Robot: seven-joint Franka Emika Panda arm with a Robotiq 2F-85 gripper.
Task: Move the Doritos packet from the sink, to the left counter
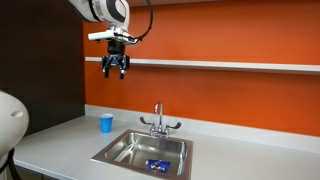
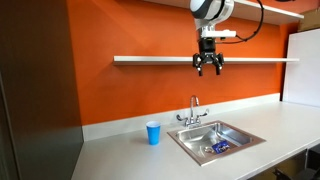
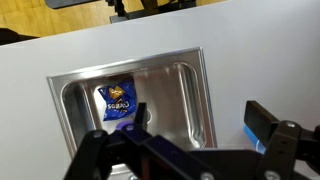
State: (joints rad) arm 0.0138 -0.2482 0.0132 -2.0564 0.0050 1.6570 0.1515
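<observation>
- Black two-fingered gripper [image 1: 115, 69] hangs high, fingers spread, empty.
- One crinkly blue Doritos packet [image 3: 120, 102] lies inside one rectangular stainless-steel sink [image 3: 172, 105].
- One plain blue cup [image 2: 153, 133] stands nearby.

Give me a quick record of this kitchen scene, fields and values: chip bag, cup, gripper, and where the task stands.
Doritos packet: lying flat inside the sink
blue cup: upright on the counter, beside the sink
gripper: open, empty, high above the counter
task status: packet not yet picked up
</observation>
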